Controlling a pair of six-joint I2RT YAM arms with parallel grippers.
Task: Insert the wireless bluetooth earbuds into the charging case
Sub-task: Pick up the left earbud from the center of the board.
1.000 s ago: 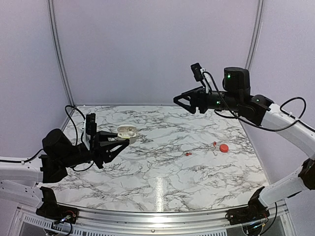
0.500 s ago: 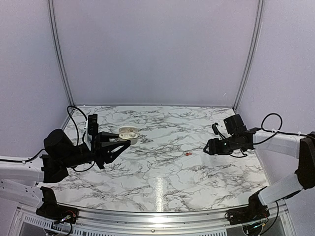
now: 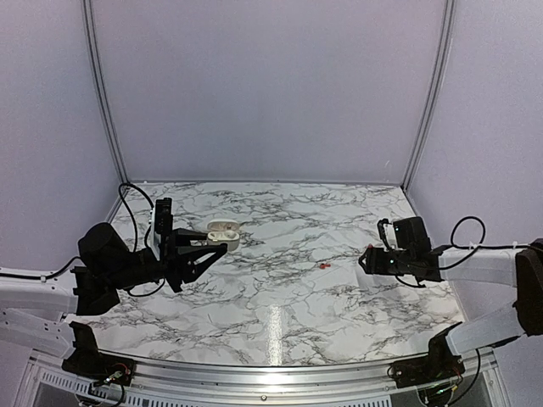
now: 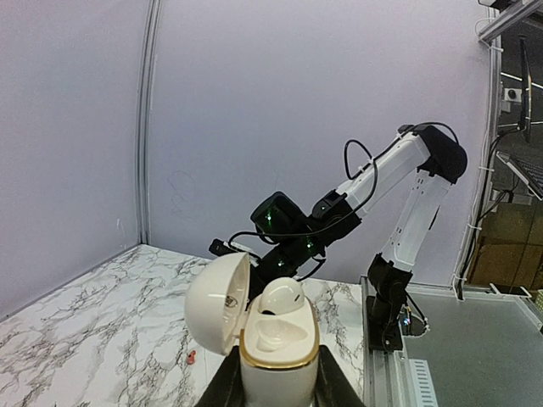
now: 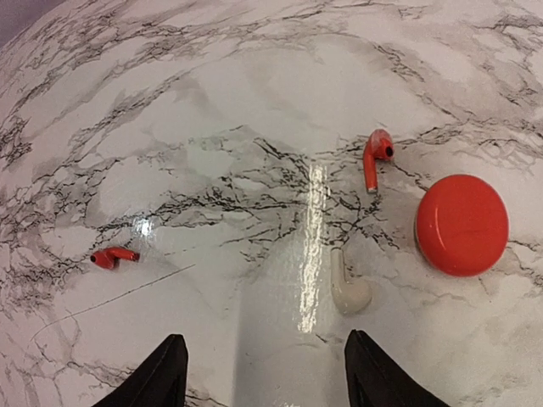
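While left gripper [image 4: 280, 392] clamps the glossy white, gold-rimmed charging case [image 4: 277, 343], lid open, seated white bud [image 4: 282, 297] inside | right gripper [image 5: 265, 373] spread open above veined marble table [image 5: 212, 110] | stemmed red earbud [image 5: 376, 157] beside smooth round red case [image 5: 462, 225], loose white earbud [image 5: 348, 290] near; second red earbud [image 5: 113, 255] well apart

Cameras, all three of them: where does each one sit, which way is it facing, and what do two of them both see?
Top external: above and behind the bases, looking down on the marble table; both arms show, with left gripper and right gripper.
Left wrist: faces across the table at the right arm; its fingers grip the open white case.
Right wrist: faces down at the red earbuds, beyond its open fingers.
Shared: top external and left wrist both show the white case.
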